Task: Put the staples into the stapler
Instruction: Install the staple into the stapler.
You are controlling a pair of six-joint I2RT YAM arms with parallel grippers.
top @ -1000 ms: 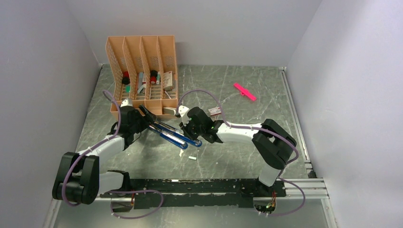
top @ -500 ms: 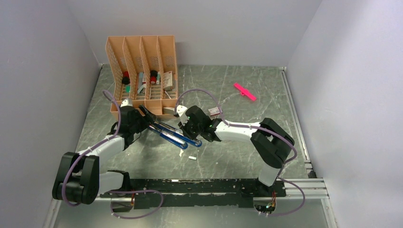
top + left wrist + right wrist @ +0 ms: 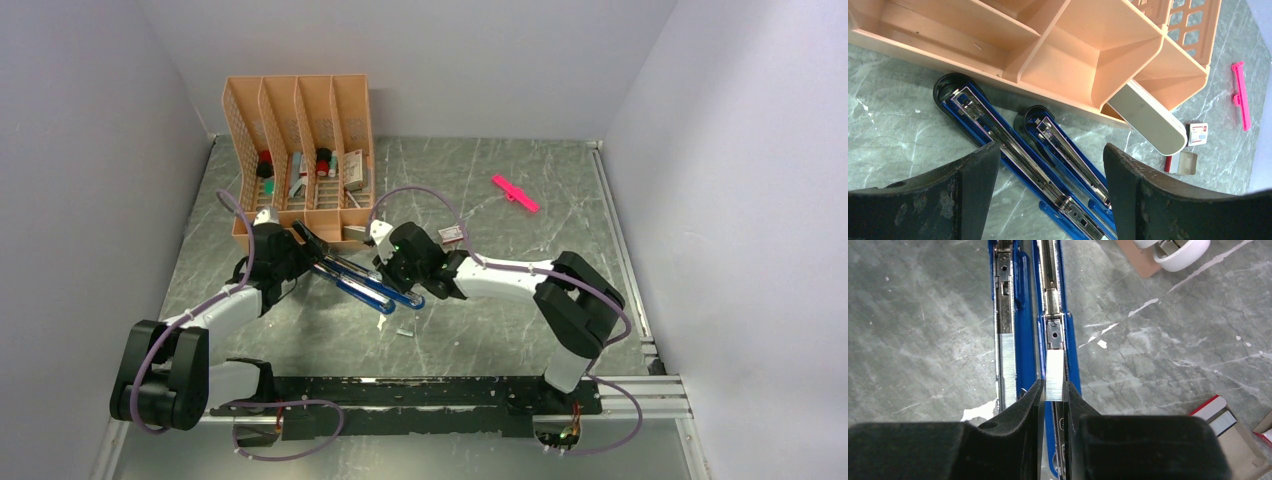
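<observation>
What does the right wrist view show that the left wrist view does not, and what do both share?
Right wrist only: the right end effector shut on a silvery staple strip over one stapler's channel, and a second strip lying in the other channel. Left wrist only: the open left end effector, most of the orange organizer, the pink stick. Both: the two open blue staplers side by side on the grey table.

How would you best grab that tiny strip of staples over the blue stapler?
Pinch its two long sides near one end, from above, as the right gripper does. The strip of staples is narrow and straight, so its free end can meet the stapler channel.
</observation>
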